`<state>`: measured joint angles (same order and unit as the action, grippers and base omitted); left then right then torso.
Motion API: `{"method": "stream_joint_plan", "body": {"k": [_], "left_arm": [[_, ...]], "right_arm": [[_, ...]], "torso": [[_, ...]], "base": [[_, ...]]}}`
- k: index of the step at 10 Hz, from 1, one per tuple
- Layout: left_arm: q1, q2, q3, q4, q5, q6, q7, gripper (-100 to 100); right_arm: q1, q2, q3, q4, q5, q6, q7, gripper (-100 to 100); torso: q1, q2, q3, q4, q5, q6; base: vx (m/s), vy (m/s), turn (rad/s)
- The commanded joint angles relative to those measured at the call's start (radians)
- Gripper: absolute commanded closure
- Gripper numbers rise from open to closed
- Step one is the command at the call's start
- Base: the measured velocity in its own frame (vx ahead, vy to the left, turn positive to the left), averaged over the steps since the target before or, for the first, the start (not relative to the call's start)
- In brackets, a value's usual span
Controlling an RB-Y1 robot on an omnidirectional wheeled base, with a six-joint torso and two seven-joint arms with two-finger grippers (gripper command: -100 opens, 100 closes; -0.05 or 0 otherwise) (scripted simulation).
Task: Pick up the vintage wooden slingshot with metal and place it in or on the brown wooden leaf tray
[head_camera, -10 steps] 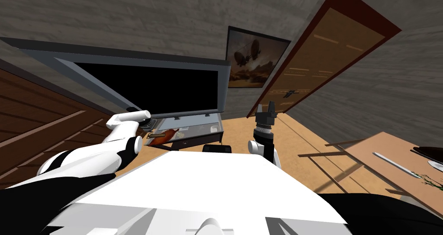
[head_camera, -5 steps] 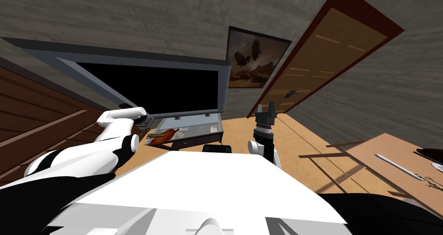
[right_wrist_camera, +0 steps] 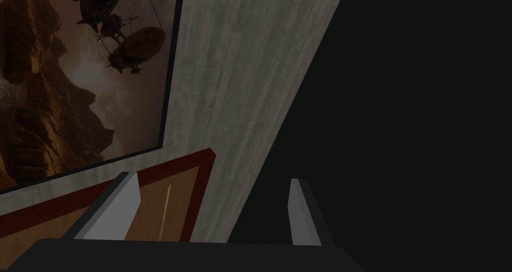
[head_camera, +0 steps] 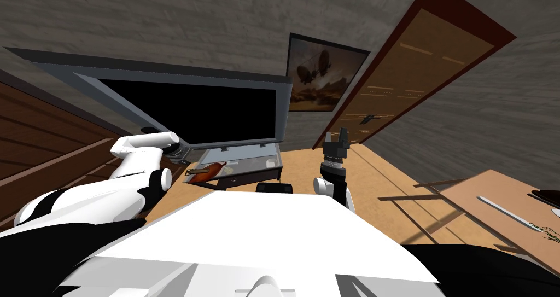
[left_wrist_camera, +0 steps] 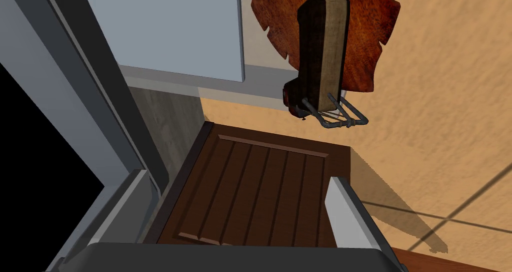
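L gripper (left_wrist_camera: 235, 179) apart, empty above dark wood panel (left_wrist_camera: 270, 159); slingshot (left_wrist_camera: 322, 48) on leaf tray (left_wrist_camera: 372, 28) by grey table (left_wrist_camera: 165, 28); R gripper (right_wrist_camera: 212, 179) apart.

Slingshot (left_wrist_camera: 322, 53) on leaf tray (left_wrist_camera: 374, 28)

Black screen (head_camera: 191, 110) at low table (head_camera: 262, 158) — airship picture (head_camera: 322, 75), brown door (head_camera: 410, 75) alongside.
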<state>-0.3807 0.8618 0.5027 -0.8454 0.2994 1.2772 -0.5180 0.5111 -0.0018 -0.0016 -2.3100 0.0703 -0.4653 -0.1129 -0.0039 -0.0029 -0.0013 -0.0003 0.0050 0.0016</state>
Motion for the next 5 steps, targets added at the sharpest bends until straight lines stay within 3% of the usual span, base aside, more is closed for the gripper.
{"method": "stream_joint_plan", "body": {"k": [1, 5], "left_arm": [[0.0, 0.0, 0.0, 0.0, 0.0, 0.0, 0.0, 0], [0.0, 0.0, 0.0, 0.0, 0.0, 0.0, 0.0, 0]], "right_arm": [[0.0, 0.0, 0.0, 0.0, 0.0, 0.0, 0.0, 0], [0.0, 0.0, 0.0, 0.0, 0.0, 0.0, 0.0, 0]], "torso": [[0.0, 0.0, 0.0, 0.0, 0.0, 0.0], [0.0, 0.0, 0.0, 0.0, 0.0, 0.0]], "base": [[0.0, 0.0, 0.0], [0.0, 0.0, 0.0]]}}
